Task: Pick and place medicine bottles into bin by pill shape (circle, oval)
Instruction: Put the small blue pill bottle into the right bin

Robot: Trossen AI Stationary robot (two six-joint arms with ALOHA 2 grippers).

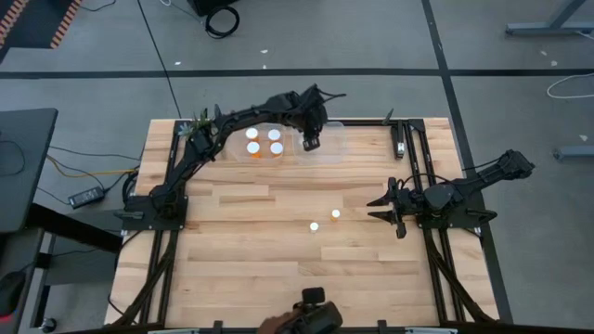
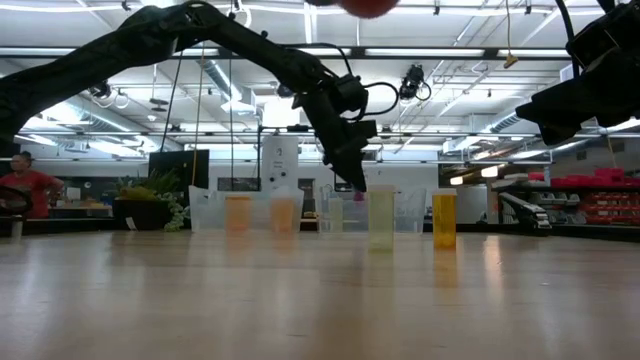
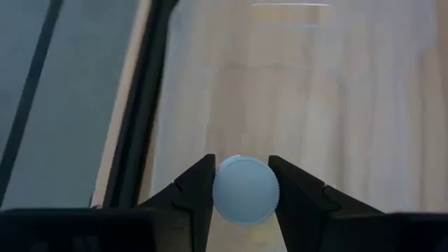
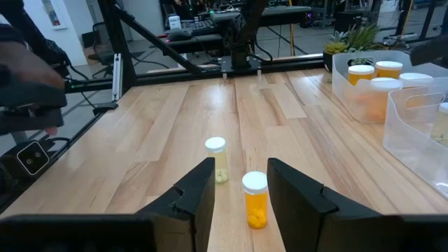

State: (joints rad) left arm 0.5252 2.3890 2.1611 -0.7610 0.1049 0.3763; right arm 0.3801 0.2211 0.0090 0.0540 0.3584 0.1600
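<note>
My left gripper (image 1: 310, 141) reaches to the table's far side and is part open and empty over a small white-capped bottle (image 3: 245, 190), above a clear bin (image 1: 331, 139). A second clear bin (image 1: 243, 156) to its left holds several orange bottles with white caps (image 1: 264, 141). Two bottles stand upright on the table's middle: a pale one (image 1: 314, 225) and an orange one (image 1: 335, 214); they also show in the right wrist view (image 4: 215, 158) (image 4: 255, 200). My right gripper (image 1: 382, 206) is open and empty, to the right of the orange bottle. My left gripper holds nothing; the small bottle's white cap (image 3: 218, 190) shows between its two parted fingers (image 3: 198, 189). The fingers come from above, pointing down. The bottle stands upright below them, cap up, on the clear bin's floor.
A small green potted plant (image 1: 198, 125) stands at the far left corner. Black frame rails (image 1: 408, 148) run along both table sides. Bare wood lies near the front edge (image 1: 278, 278). A person (image 2: 25, 185) is in the room beyond.
</note>
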